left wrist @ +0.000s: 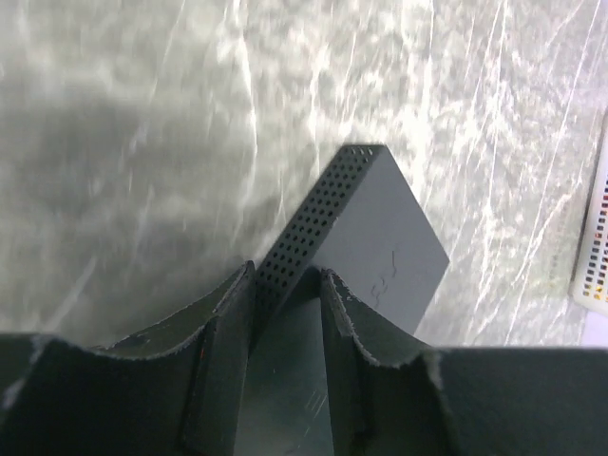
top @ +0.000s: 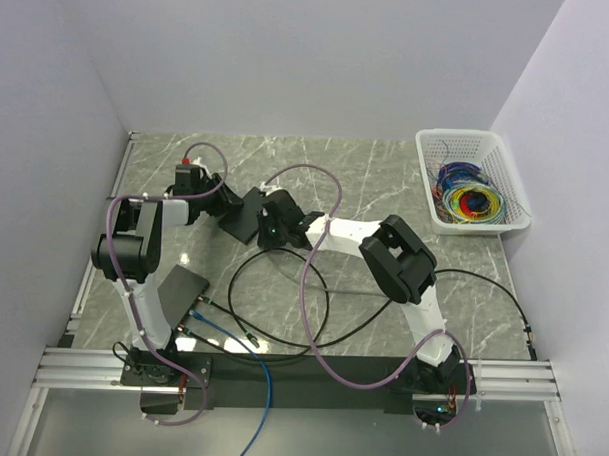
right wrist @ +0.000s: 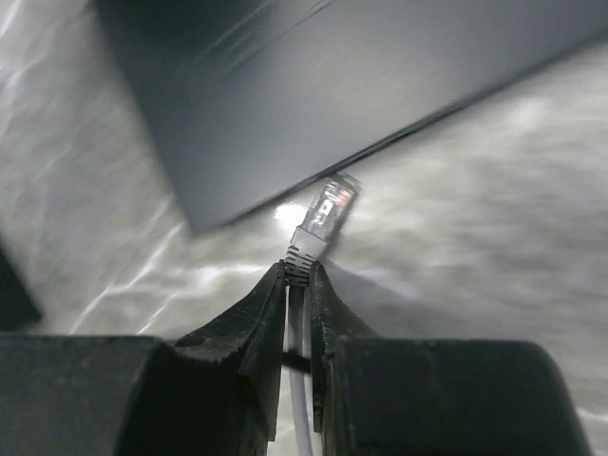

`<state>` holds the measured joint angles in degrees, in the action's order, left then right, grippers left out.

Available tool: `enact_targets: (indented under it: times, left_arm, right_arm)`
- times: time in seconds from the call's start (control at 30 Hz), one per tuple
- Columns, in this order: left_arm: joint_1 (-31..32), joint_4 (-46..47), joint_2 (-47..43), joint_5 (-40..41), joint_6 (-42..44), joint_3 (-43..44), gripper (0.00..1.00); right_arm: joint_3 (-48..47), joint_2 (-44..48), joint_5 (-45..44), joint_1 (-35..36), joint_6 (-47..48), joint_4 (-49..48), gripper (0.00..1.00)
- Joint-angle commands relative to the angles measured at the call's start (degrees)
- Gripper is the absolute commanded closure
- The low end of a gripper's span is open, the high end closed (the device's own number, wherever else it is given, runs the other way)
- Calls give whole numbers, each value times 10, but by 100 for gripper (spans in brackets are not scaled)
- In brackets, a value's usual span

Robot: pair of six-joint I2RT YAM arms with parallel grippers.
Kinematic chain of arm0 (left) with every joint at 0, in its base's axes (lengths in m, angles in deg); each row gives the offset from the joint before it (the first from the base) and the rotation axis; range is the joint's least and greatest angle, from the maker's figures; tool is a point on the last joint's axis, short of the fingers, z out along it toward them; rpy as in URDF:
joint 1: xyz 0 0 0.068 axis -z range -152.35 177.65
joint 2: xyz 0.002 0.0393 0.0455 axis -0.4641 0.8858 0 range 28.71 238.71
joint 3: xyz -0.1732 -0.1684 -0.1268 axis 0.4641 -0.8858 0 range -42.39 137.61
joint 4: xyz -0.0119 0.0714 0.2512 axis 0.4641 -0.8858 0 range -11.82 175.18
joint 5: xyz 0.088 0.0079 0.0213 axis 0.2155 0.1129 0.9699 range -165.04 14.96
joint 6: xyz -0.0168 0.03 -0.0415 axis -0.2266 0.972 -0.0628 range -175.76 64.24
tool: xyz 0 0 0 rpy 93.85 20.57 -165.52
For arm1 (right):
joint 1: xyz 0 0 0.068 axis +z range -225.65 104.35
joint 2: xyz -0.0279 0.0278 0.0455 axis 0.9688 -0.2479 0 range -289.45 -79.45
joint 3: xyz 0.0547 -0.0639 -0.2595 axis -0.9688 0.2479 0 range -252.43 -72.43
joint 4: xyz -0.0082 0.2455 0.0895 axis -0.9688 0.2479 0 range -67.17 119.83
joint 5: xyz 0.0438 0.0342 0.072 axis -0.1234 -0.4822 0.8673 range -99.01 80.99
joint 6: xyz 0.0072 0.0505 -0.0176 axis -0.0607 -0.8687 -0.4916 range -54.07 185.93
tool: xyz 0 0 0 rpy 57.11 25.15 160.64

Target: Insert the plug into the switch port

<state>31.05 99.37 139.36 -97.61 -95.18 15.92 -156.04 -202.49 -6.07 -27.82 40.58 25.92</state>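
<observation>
The switch (left wrist: pixel 380 237) is a flat dark grey box with one side wall full of small vent holes. It sits well left of the basket (top: pixel 473 189), one end pinched in the left gripper (left wrist: pixel 288 275). The plug (right wrist: pixel 323 214) is clear, with a pale boot on a white cable. Clamped in the right gripper (right wrist: pixel 297 271), it sits between basket and switch. Its tip is at the switch's edge, not inserted.

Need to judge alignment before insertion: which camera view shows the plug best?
Right wrist. The plug, clear-tipped with a grey boot, is held in the right tool, its tip near the switch edge. In the top external view it is too small to make out. The left wrist view shows only the switch, no plug.
</observation>
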Motion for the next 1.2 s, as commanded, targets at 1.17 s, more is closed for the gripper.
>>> enact_targets:
  times: [1.17]
  left_arm:
    - [22,-13,54,-80,39,59,60]
  right_arm:
    - [50,81,-45,3,107,-30,100]
